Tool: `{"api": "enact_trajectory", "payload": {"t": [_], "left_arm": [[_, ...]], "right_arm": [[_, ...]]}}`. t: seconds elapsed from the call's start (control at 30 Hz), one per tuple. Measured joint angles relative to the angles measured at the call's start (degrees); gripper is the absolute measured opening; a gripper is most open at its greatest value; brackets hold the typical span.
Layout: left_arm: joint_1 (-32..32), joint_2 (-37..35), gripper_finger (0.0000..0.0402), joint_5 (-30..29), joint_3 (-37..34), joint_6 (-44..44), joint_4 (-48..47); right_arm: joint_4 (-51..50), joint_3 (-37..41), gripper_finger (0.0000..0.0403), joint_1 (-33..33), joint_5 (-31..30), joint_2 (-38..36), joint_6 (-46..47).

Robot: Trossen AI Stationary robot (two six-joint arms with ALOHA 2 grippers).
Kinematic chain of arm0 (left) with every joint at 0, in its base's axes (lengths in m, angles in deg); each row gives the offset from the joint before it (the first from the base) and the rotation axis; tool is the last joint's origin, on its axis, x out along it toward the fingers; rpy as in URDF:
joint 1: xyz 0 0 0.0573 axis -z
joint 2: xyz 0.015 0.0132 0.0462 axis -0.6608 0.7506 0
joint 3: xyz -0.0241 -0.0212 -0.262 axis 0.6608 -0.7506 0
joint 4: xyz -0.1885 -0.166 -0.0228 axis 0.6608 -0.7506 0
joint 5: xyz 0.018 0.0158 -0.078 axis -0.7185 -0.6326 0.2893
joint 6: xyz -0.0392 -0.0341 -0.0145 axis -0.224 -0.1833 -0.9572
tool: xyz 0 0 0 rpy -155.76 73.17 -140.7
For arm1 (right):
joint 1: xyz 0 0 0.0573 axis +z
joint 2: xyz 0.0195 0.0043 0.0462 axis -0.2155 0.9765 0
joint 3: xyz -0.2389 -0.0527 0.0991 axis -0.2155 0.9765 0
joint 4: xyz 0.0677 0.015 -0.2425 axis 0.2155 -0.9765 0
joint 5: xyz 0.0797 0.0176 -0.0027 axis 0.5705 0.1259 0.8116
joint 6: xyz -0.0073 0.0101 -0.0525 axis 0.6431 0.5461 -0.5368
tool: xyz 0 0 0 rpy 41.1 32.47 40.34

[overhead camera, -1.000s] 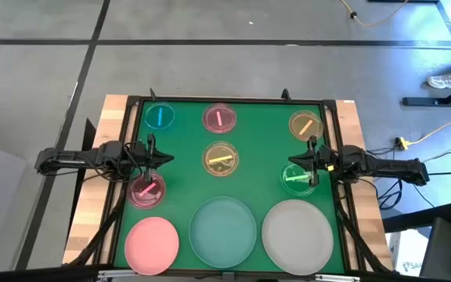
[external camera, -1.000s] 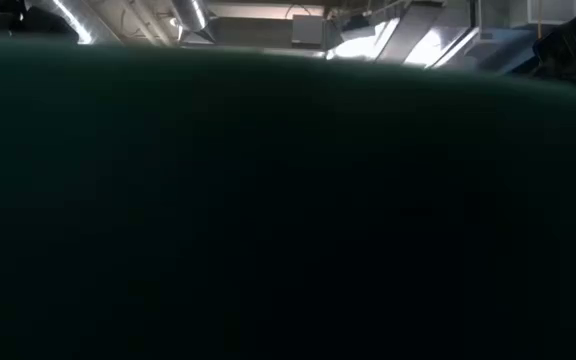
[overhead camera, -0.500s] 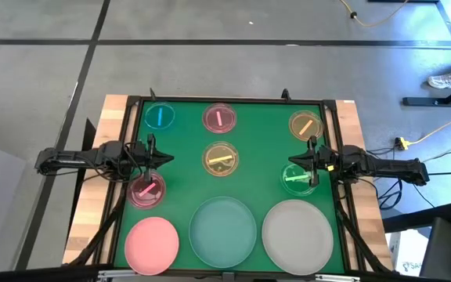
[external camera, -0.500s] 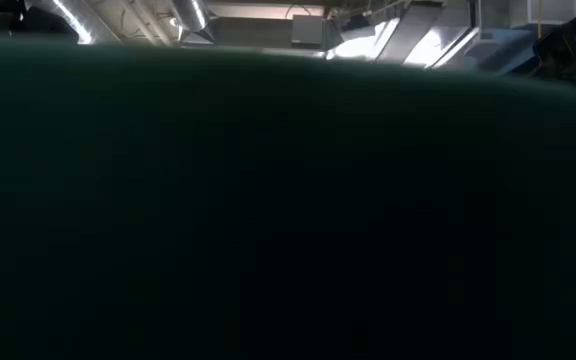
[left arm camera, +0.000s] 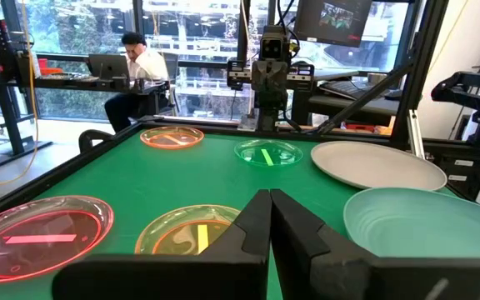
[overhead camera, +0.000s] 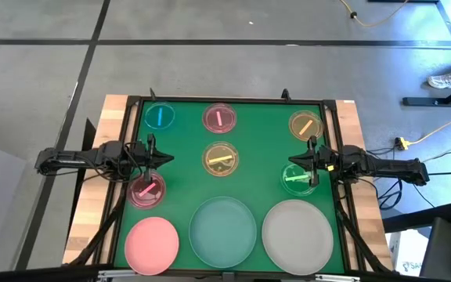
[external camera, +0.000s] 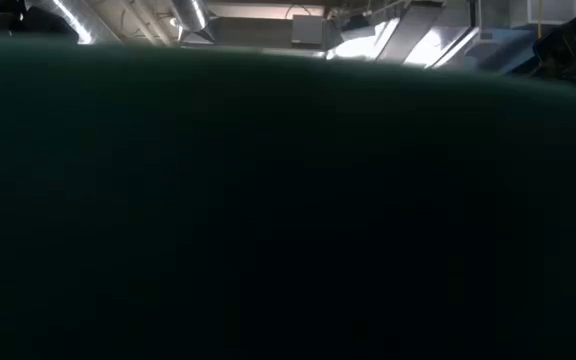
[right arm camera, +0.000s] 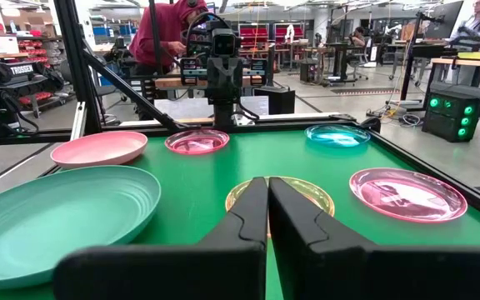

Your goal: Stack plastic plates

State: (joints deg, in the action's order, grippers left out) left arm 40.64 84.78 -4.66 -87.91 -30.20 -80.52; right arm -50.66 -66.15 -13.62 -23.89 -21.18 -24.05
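Desk [overhead camera: 233,184]: nothing stacked yet; opening step, judged.
Large plates at 6 o'clock edge: pink plate [overhead camera: 152,241], teal plate [overhead camera: 223,230], grey-white plate [overhead camera: 297,232].
Small plates spread toward 12, one yellow plate [overhead camera: 220,159] at centre.
Left hand [overhead camera: 153,153] at 9 o'clock, fingers closed, empty.
Right hand [overhead camera: 310,162] at 3 o'clock, closed, empty.
Next, likely: open fingers, descend to plate rim.

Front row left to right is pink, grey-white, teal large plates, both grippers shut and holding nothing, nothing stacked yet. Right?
Not quite: the order is wrong. The high view shows the pink large plate at left, the teal large plate in the middle and the grey-white large plate at right. The rest holds: left gripper and right gripper are shut and empty, nothing stacked.
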Motion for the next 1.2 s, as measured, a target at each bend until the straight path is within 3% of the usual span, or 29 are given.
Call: {"api": "enact_trajectory", "payload": {"t": [0.3, 0.63, 0.73, 0.93, 1.1, 1.2], "left_arm": [[0.0, 0.0, 0.0002, -1.4, 0.0, 0.0, 0.9], [0.0, 0.1, 0.0002, -2.8, 0.0, 3.3, 16.6], [0.0, 1.0, 0.0002, -0.8, 0.0, 3.3, 17.1], [0.9, 8.9, 0.0002, 0.0, 0.0, -0.3, 23.2], [4.3, 21.2, 0.0002, -0.1, 0.7, -0.4, 33.7], [6.9, 28.5, 0.0002, -0.8, 3.5, -1.2, 34.1]], "right_arm": [[0.4, 0.0, 0.0007, 0.0, -0.4, 0.0, -2.0], [0.5, 0.0, 0.0007, 0.0, -0.9, 0.0, -4.5], [1.3, 0.0, 0.0007, 0.0, -1.4, 0.0, 0.1], [9.2, 0.0, 0.0007, 0.0, -2.9, 0.1, 7.8], [13.6, 0.0, 0.0007, 0.2, -1.1, 0.5, 10.2], [15.1, 0.0, 0.0007, 0.2, -1.6, 3.1, 10.1]]}}
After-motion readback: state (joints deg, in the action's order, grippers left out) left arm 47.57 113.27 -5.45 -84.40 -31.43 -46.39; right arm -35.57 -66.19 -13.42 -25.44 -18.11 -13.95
